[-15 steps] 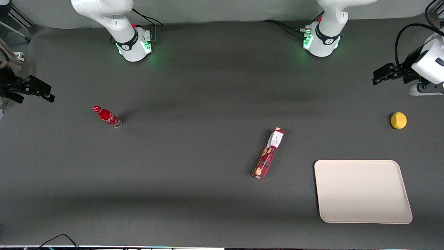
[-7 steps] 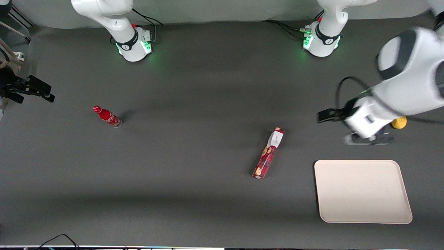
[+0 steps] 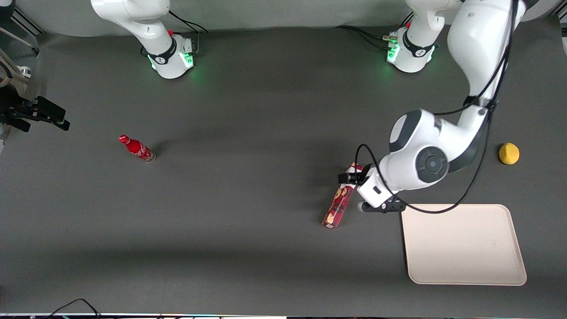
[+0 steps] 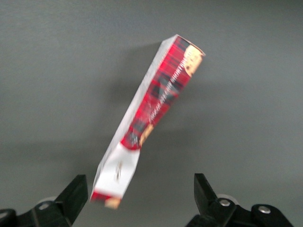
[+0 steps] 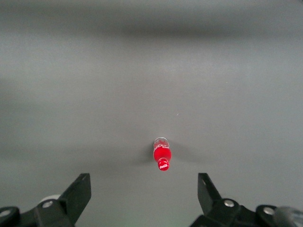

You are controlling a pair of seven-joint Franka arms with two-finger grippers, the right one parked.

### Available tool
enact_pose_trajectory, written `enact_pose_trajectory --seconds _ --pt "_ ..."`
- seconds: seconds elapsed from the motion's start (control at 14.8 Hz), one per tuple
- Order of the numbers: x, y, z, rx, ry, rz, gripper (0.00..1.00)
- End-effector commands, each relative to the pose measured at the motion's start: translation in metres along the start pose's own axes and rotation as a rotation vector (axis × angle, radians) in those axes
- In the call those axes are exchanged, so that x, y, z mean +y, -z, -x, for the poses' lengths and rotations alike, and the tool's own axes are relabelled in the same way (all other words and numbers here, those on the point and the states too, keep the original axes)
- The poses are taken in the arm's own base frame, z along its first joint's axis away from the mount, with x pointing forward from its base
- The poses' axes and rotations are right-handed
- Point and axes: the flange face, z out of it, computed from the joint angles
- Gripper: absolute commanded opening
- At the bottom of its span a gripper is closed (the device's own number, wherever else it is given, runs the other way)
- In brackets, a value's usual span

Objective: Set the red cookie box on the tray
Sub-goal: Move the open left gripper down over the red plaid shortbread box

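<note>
Under open end effector (image 3: 350, 178), red cookie box (image 3: 339, 204)

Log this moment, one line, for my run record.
gripper: open, above red cookie box label end | box: on table | tray: bare

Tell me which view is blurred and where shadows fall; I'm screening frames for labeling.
Left wrist view: red cookie box is motion-smeared, with a soft shadow on the table beside it; the open gripper hangs above its white-label end. Front view: sharp, broad dim bands across the table, tray evenly lit. Right wrist view: sharp.
</note>
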Motion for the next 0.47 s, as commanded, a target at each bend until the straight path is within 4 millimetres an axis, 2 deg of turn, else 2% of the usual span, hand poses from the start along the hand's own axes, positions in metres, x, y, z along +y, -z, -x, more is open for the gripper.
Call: enact_pose_trajectory --seconds 0.0,0.14,0.2,0.27,0.34,0.41 --pt "-0.001 -0.051 -0.015 0.054 -0.001 -0.001 1.00" --pt "-0.004 -0.080 -0.018 0.061 -0.014 -0.006 1.00" --pt "-0.002 -0.092 -0.012 0.066 -0.032 -0.018 1.00" --pt "-0.004 -0.101 -0.008 0.065 -0.020 -0.018 0.84" --pt "-0.004 -0.104 -0.006 0.061 0.002 -0.020 0.32" --pt "-0.005 -0.105 -0.005 0.053 0.014 -0.026 0.00"
